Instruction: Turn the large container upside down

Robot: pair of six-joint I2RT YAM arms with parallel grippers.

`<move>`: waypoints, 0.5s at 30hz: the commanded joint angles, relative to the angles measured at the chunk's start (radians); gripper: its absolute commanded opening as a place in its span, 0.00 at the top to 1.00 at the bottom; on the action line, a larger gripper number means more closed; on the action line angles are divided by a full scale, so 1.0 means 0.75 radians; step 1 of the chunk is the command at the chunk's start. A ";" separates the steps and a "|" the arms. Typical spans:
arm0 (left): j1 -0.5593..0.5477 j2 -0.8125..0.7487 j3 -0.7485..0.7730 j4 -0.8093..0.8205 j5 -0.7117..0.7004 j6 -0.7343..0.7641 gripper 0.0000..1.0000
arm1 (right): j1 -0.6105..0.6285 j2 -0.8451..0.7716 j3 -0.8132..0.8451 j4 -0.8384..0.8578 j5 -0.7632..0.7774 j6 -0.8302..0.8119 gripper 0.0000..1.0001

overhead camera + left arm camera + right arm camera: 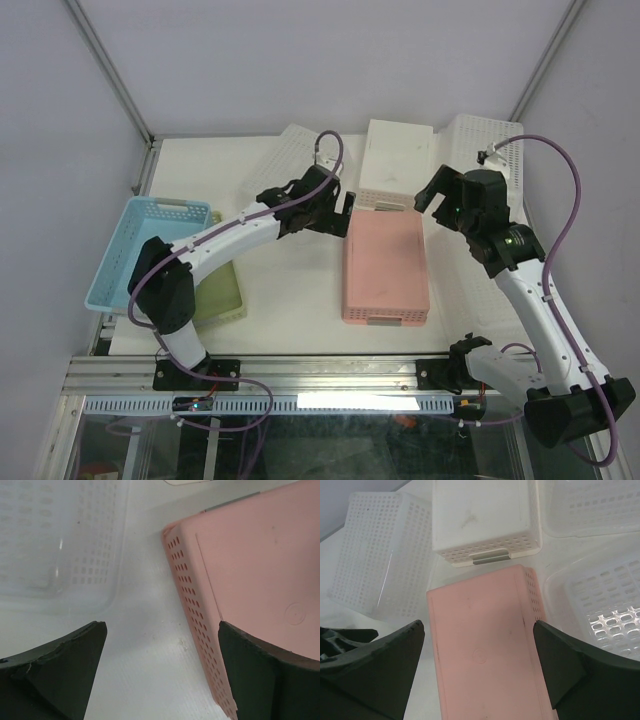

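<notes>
The large pink container (385,265) lies on the white table (290,300) with its flat bottom facing up, perforated sides down. In the left wrist view its perforated side wall (200,625) runs beside my right-hand finger. My left gripper (345,210) hovers open at the container's far left corner, over bare table (162,630), holding nothing. My right gripper (430,195) stands open above the container's far right end. In its own view the open jaws (479,627) frame the pink bottom (475,600), apart from it.
A white basket (400,155) stands bottom up just behind the pink one. Clear perforated baskets sit at the back left (285,160) and back right (490,150). A blue basket (150,250) and a yellow-green tray (220,290) lie at the left edge.
</notes>
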 commanded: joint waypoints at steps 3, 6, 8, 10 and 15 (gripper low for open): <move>-0.007 0.108 0.002 0.137 0.116 0.062 0.01 | -0.005 -0.027 0.003 0.060 0.008 0.011 0.06; 0.049 0.168 0.020 0.135 0.105 0.104 0.01 | -0.005 -0.029 0.010 0.047 0.015 0.009 0.06; 0.141 0.190 0.012 0.124 0.097 0.111 0.01 | -0.005 -0.037 0.014 0.040 0.014 0.010 0.06; 0.283 0.202 -0.004 0.124 0.075 0.092 0.01 | -0.004 -0.051 0.011 0.034 0.019 0.008 0.06; 0.447 0.229 0.050 0.177 -0.098 -0.001 0.01 | -0.005 -0.073 0.007 0.008 0.041 -0.003 0.06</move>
